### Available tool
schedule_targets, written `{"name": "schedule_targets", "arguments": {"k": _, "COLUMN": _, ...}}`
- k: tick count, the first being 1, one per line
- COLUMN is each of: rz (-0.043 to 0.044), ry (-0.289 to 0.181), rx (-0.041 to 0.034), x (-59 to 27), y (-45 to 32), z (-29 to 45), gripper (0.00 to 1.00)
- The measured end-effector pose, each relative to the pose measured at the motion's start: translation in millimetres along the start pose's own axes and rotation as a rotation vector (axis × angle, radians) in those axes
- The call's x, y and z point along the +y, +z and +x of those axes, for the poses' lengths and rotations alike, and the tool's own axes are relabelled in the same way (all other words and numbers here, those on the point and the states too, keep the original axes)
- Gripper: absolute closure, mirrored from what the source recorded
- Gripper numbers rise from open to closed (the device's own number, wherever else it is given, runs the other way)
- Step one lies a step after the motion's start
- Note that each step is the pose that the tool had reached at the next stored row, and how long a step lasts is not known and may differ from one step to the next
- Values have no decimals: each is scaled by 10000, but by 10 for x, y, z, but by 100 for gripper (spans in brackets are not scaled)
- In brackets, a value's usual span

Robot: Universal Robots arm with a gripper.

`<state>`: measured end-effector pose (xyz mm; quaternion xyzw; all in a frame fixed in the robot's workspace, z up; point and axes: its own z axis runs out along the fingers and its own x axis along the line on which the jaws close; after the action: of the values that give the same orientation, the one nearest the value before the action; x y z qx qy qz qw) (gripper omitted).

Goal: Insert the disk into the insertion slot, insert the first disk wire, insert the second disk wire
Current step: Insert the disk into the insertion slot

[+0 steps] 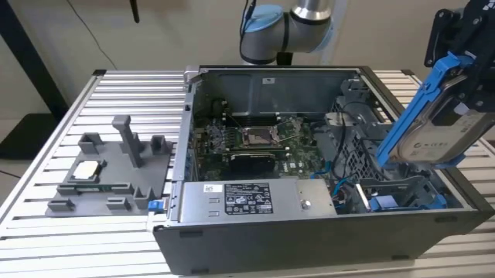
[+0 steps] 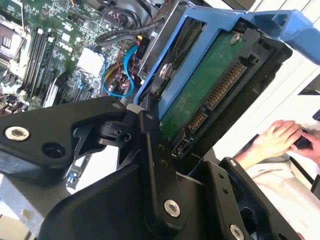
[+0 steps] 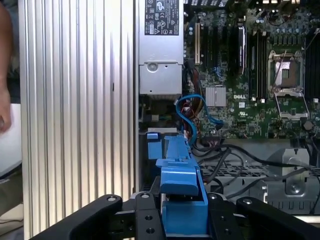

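arm [image 1: 290,26]: grey-and-blue joint high at the back in the exterior view | gripper [image 1: 466,72]: black, raised at the exterior view's right, tilted | fingers [image 2: 152,145]: closed from both sides on the disk [image 1: 437,130], holding it tilted in the air

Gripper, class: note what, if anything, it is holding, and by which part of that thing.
The gripper holds the disk by the upper end of its blue carrier, which sits clamped between the jaws.

wall [image 1: 170,29]: plain beige | table [image 1: 131,87]: ribbed aluminium slats, evenly lit | exterior view's left: black upright post [image 1: 31,58]
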<state>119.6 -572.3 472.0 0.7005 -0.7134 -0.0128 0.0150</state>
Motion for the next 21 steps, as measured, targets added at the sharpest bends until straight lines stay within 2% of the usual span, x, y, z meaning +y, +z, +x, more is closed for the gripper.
{"name": "schedule_targets", "arguments": {"k": 11, "rz": 0, "ry": 1, "rx": -1, "x": -33, "y": 117, "z": 1, "gripper": 67}}
{"name": "schedule_targets", "arguments": {"k": 21, "rz": 0, "ry": 1, "rx": -3, "x": -35, "y": 136, "z": 1, "gripper": 67}}
